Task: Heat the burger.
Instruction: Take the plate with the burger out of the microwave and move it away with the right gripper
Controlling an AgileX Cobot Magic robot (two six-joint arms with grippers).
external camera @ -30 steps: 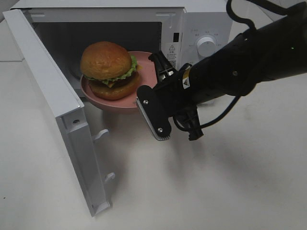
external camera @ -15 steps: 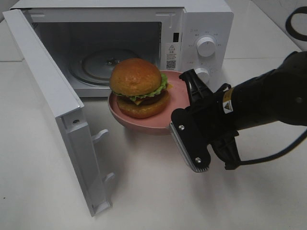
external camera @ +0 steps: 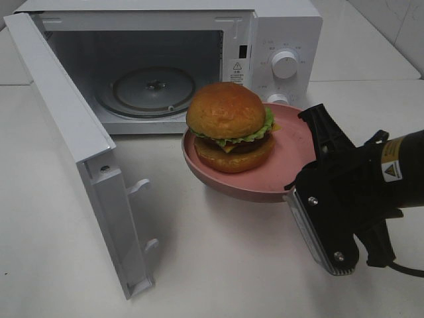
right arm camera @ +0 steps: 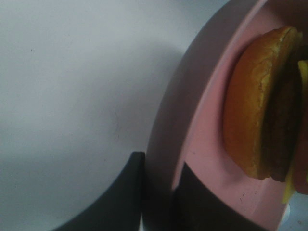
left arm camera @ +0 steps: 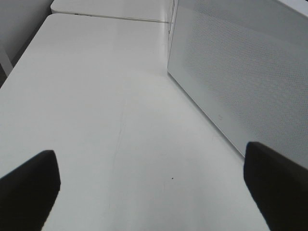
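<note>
Right pincer [external camera: 311,192] clenched on the near rim of the pink plate [external camera: 291,159], one finger over the rim, one under (right wrist view confirms the rim between them). Plate looks carried clear of the bench [external camera: 218,265], in front of the open microwave [external camera: 278,40], tilted slightly. The burger [external camera: 230,126] sits on the plate toward its far side, away from the grip. Risk: edge-only hold with the load offset, so the plate could pivot or slip in the fingers; a jolt or more tilt could slide the tall burger or topple its top bun. Around: turntable [external camera: 149,89] inside the cavity is bare; door [external camera: 73,152] swung wide at the left, a possible snag for the plate's far edge. Left pincer [left arm camera: 154,192] released, fingers spread, over bare bench beside the door's outer face.
</note>
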